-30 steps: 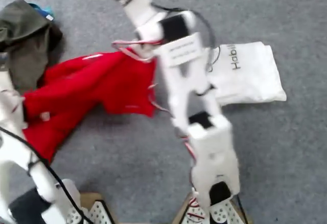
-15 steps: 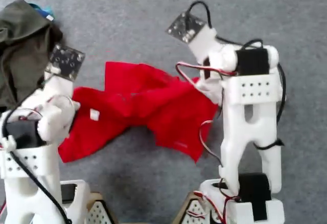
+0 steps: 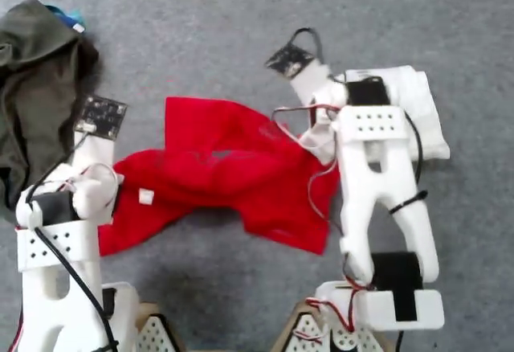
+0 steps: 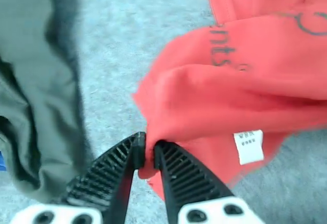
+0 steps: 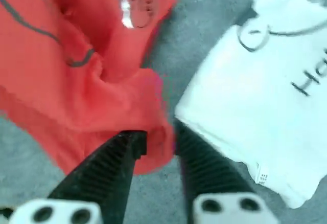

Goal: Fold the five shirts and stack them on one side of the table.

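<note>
On a grey table (image 3: 201, 288), a red shirt (image 3: 217, 175) lies crumpled and stretched between two white arms, its widest part near the middle and a small white tag (image 3: 145, 198) showing toward the left end. The left gripper (image 4: 146, 143) has its black ribbed fingers pressed together on a fold at that end of the shirt. The right gripper (image 5: 156, 137) sits at the opposite edge, its fingers a little apart with bunched red cloth between them; the blurred wrist view leaves its grip on that cloth uncertain. Just beside that gripper, on the table's right side, lies a folded white shirt (image 3: 426, 127) with dark lettering, partly behind the right arm. A heap of olive-green clothing (image 3: 36, 71) sits at the far left, close to the red shirt's left end.
</note>
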{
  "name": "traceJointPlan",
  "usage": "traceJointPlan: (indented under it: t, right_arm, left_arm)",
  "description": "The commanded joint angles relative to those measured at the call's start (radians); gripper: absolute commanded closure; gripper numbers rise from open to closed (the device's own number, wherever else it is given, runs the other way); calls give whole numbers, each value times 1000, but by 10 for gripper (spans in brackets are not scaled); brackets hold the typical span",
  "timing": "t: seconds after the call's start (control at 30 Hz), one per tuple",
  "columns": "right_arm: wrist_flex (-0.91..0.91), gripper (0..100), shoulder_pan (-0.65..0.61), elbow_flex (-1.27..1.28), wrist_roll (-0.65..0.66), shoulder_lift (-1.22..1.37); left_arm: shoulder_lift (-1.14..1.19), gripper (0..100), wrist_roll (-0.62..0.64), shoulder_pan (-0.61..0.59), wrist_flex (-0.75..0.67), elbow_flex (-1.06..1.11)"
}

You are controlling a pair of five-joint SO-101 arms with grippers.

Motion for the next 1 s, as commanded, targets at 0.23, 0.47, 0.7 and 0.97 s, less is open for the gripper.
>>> traceJointPlan:
  t: [0.23, 0.47, 0.7, 0.97]
  right_arm:
    - [204, 730, 104, -335, -158, -2]
    - [388, 821, 143, -346, -370, -54]
    - [387, 942, 147, 156, -396, -271]
    - [281, 878, 66, 473, -522, -420]
  left_arm:
    - [-15, 971, 18, -19, -25, -4]
    - [-15, 971, 15, -33, 5, -38]
    - [-15, 971, 18, -58, 72, -90]
    - [-15, 971, 18, -58, 68, -59]
